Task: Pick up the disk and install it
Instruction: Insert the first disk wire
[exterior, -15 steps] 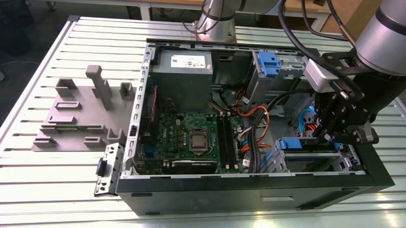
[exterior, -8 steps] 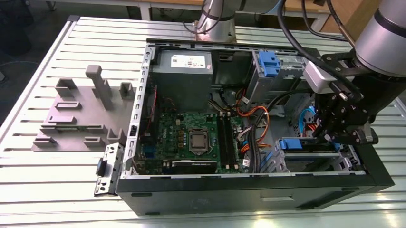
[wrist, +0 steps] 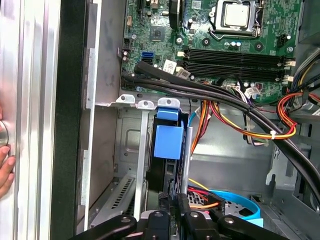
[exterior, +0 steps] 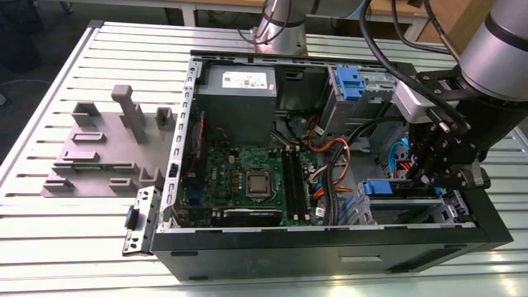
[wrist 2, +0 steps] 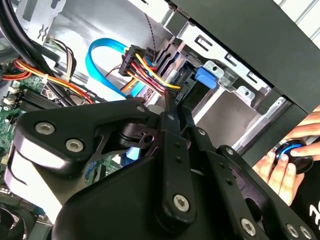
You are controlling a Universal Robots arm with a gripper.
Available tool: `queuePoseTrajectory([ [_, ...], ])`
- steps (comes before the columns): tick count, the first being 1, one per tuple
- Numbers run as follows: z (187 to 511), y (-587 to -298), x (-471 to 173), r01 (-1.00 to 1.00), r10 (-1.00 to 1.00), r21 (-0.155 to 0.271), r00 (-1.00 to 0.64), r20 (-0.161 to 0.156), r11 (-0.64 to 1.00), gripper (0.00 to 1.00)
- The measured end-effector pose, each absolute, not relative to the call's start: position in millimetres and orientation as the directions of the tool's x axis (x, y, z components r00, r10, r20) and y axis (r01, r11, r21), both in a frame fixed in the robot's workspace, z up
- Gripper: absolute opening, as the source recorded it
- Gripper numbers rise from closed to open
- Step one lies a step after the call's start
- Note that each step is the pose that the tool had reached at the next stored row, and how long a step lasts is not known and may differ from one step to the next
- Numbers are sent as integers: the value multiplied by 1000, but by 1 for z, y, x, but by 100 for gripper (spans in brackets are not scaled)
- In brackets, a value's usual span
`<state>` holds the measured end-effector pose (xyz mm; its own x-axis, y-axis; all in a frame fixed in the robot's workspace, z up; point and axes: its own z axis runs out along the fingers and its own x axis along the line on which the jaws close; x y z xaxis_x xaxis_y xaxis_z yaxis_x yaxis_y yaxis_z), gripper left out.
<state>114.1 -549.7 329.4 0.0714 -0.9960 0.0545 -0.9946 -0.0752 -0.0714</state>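
Slatted table (exterior: 66, 235); gripper (exterior: 437, 176) over bayed disk (wrist: 167, 142).

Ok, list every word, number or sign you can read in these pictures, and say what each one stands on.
No text can be read as it stands.
White sticker on the power-supply box: print too small.
Motherboard: markings too small.
Processor lid: faint marks, unreadable.
Small white tag by the black cables: too small.

A green motherboard (exterior: 251, 176) is showing inside the black-framed computer case (exterior: 330, 244); blue plastic rails (wrist: 168, 141) are edging the dark disk (wrist: 159, 172).
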Motion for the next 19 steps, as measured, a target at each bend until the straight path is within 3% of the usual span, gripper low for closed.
queuePoseTrajectory([
  [19,326,-552,114,-995,-997,-72,64,53,-68,18],
])
